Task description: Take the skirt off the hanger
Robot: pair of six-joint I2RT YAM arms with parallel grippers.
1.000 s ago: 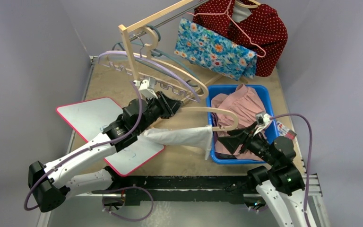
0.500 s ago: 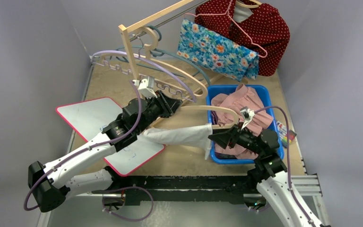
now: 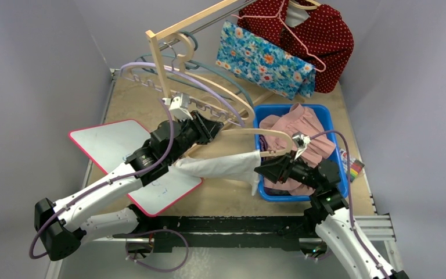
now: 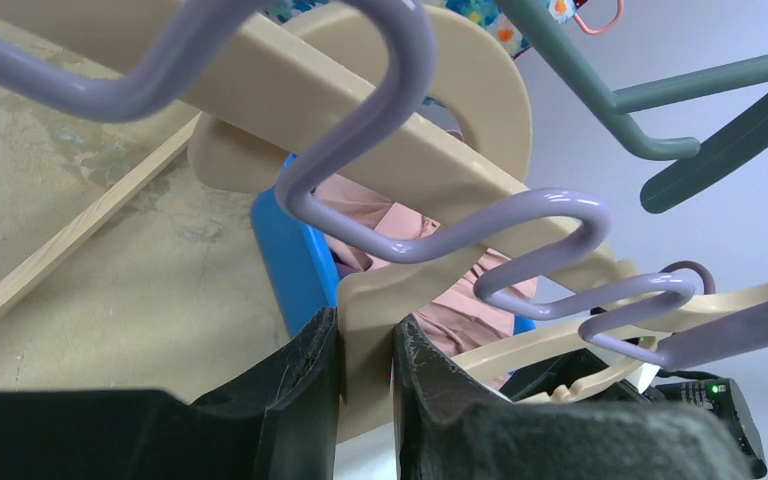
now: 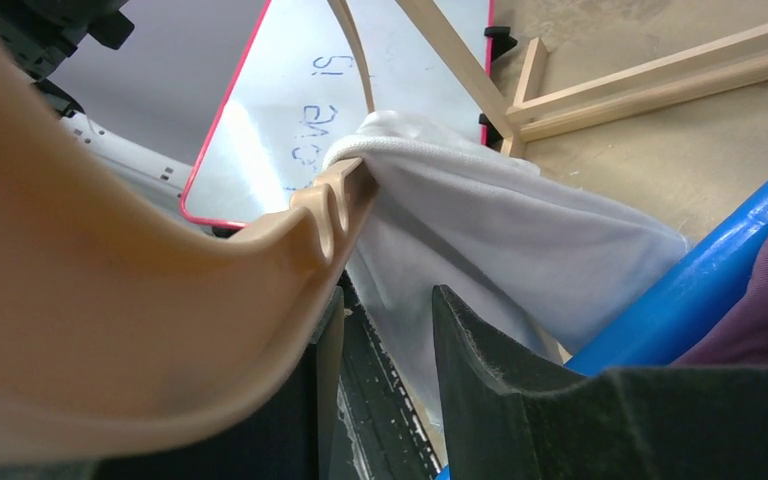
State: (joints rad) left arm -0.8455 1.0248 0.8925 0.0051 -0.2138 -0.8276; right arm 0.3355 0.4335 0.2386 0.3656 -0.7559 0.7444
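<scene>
A white skirt (image 3: 226, 167) hangs on a beige hanger (image 3: 250, 133) held low over the table. My left gripper (image 3: 212, 129) is shut on the hanger's neck (image 4: 370, 310), seen pinched between both fingers in the left wrist view (image 4: 365, 350). My right gripper (image 3: 259, 170) is open at the skirt's right end, by the bin's left wall. In the right wrist view the hanger's notched arm (image 5: 330, 200) lies over the left finger, the skirt's waistband (image 5: 480, 230) hooks on it, and cloth hangs just beyond the open fingers (image 5: 385, 310).
A blue bin (image 3: 302, 108) of pink clothes sits right of the skirt. A whiteboard (image 3: 110, 145) lies at the left. A wooden rack (image 3: 162, 58) carries purple (image 4: 440, 240) and teal hangers, a floral cloth (image 3: 261, 58) and a red dotted garment (image 3: 319, 35).
My right gripper has moved left from over the bin to the skirt's right end. The left gripper and hanger have stayed in place.
</scene>
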